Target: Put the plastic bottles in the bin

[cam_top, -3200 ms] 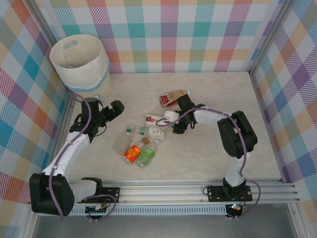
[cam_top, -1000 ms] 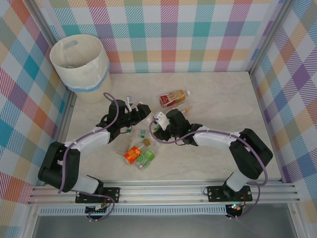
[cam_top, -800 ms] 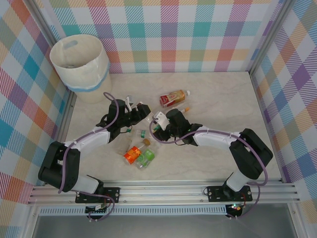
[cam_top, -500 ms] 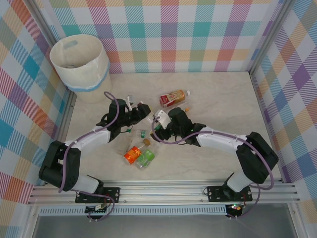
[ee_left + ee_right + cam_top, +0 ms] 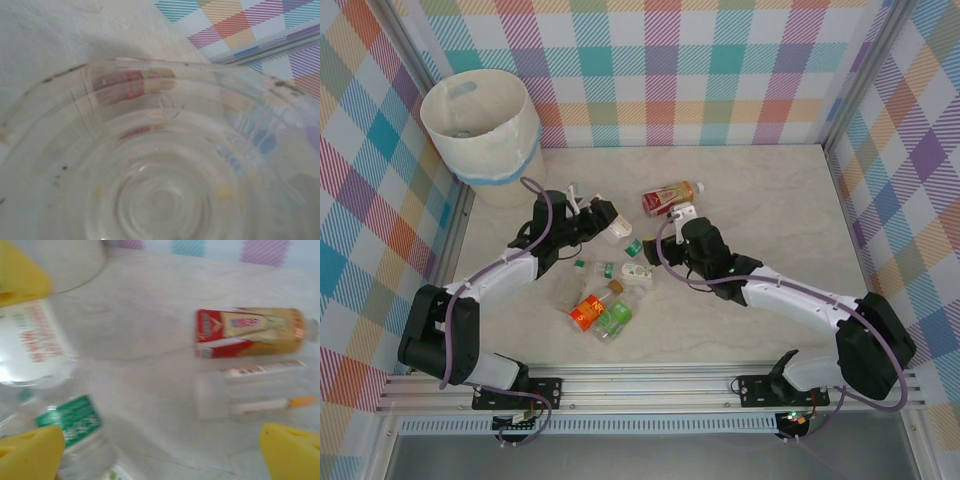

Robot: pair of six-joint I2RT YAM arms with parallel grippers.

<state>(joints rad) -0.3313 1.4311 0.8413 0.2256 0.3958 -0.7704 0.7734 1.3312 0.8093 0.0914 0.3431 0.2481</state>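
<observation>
Grips a white-labelled bottle [image 5: 619,231] in the left end effector [image 5: 608,222], closed partway around its body, between the bin [image 5: 480,125] and the loose bottles on the tabletop [image 5: 770,190]. Has drawn that bottle up and to the left, toward the bin, since half a second ago, away from the spot near the middle where both end effectors met over it. Sees from the left wrist the clear ringed base of the bottle [image 5: 160,200], pressed close against the lens. Has released with the right end effector [image 5: 670,233]: holds it spread wide and empty now, against shut on the same bottle a second ago, and has pulled it back to the right with the elbow swung out toward the near right corner. Shows from the right wrist the yellow fingertips [image 5: 30,450] far apart at the lower corners, with the white-labelled bottle off to the left and a dark-green-labelled bottle [image 5: 70,427] just beside the left fingertip. Leaves the others lying as before: a red-and-gold bottle [image 5: 670,197] behind the right end effector, a clear orange-capped bottle [image 5: 250,390] just in front of it, and an orange-labelled bottle [image 5: 588,308] touching a lime-labelled bottle [image 5: 613,320] nearer the front edge. Keeps the bin upright and unmoved in the far left corner.
</observation>
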